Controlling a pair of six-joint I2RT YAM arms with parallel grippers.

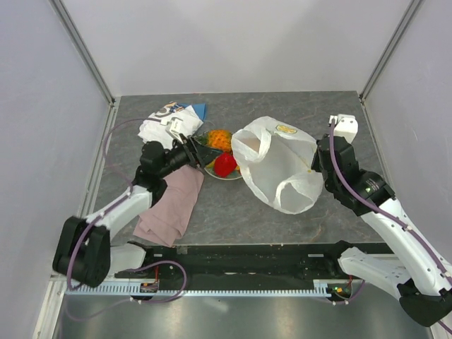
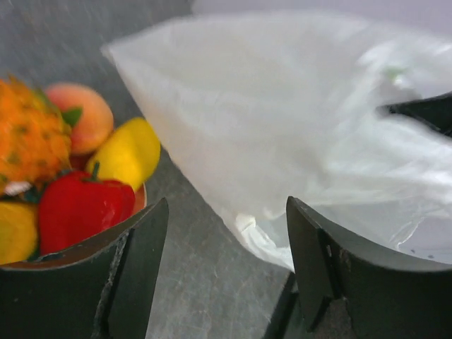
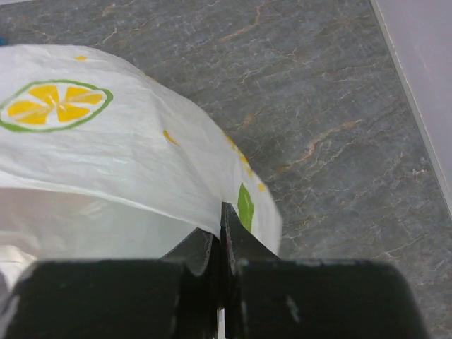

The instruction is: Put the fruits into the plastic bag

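Our left hand (image 2: 226,212) gapes between the fruits (image 2: 85,176) and the plastic bag (image 2: 282,127), which our right hand (image 3: 221,229) seemingly clamps; pink cloth (image 1: 173,205) nearby.

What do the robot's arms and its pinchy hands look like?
The left arm and right arm are white tubes with chunky black joints. A thin purple cable runs along each one. The left gripper has two black fingers, broad and curved, narrowing towards the tips. The right gripper has the same black fingers, ending in sharp points.
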